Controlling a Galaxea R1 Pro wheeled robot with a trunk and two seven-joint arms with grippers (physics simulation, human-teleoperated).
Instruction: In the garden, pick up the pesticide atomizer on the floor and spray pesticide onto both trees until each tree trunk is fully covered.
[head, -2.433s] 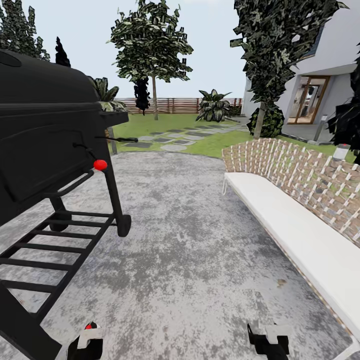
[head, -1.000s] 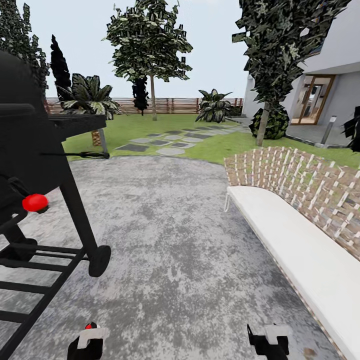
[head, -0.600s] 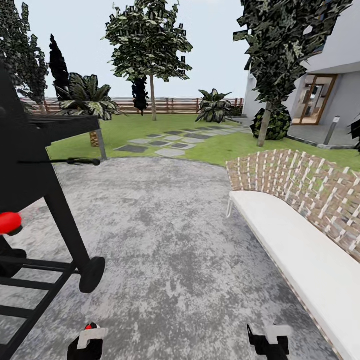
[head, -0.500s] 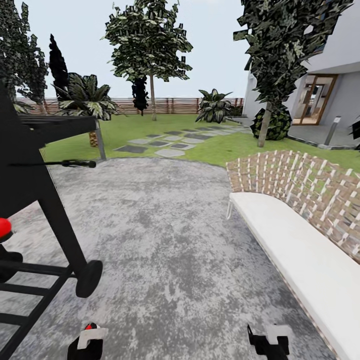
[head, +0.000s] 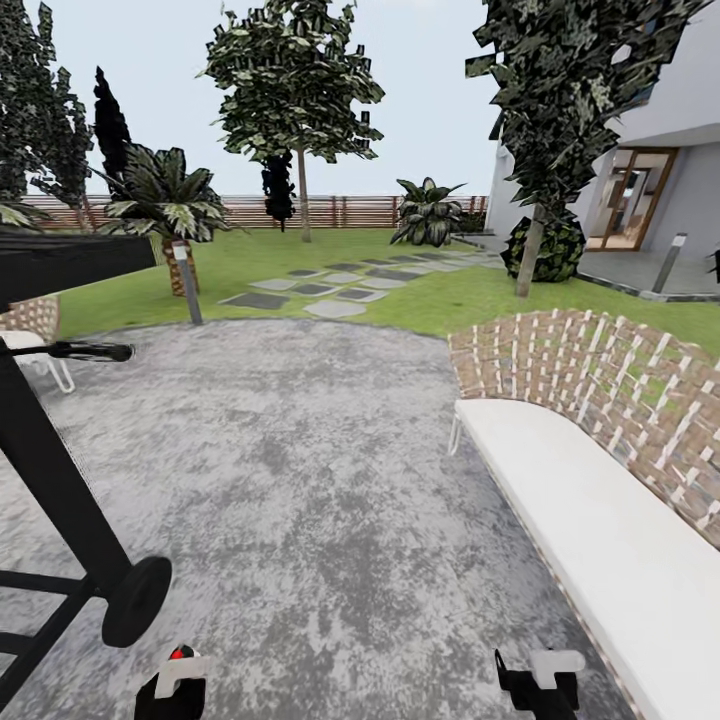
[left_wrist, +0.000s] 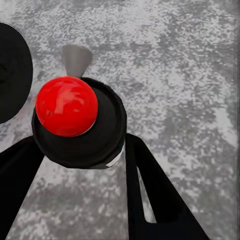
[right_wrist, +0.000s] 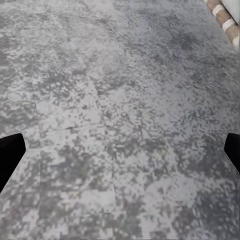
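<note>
At the bottom edge of the head view, the left pincer (head: 170, 685) is closed around the pesticide atomizer (left_wrist: 75, 125), a round black body with a glossy red ball on top and a short grey cone nozzle, held above the mottled grey stone paving (head: 330, 480). The right pincer (head: 535, 680) is spread wide with nothing between its fingers. Just to the left stands the black metal frame of a wheeled barbecue (head: 135, 600). On the right runs a long garden seat with a white cushion and woven brown back (head: 600, 520). Beyond the paving, pale stepping slabs (head: 335, 309) cross the green lawn (head: 440, 295). A short palm (head: 165, 200) stands at the left. Farther off are two tall trees, one with its slim beige-grey trunk (head: 303, 205) near the brown slatted fence (head: 340, 211), the other with its trunk (head: 528, 255) beside the grey house (head: 660, 160).
</note>
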